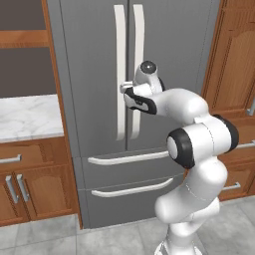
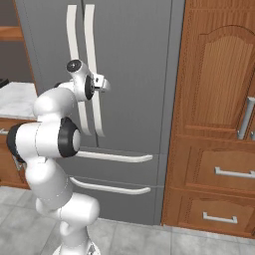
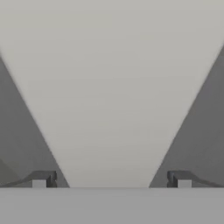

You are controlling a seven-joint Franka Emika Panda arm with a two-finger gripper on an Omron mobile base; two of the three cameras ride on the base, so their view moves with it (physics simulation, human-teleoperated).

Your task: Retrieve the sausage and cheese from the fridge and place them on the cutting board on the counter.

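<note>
The grey fridge stands with both doors shut, so the sausage and cheese are hidden. My gripper reaches forward to the pair of long pale door handles, at about mid height. In the hand view one pale handle runs very close between my fingertips, with my gripper open wide around it; which handle it is I cannot tell. The white marble counter lies left of the fridge. The cutting board is out of view.
Two fridge drawers with horizontal handles sit below the doors. Tall brown wooden cabinets stand right of the fridge, with drawers beneath. Brown cabinet doors are under the counter. Grey tile floor lies in front.
</note>
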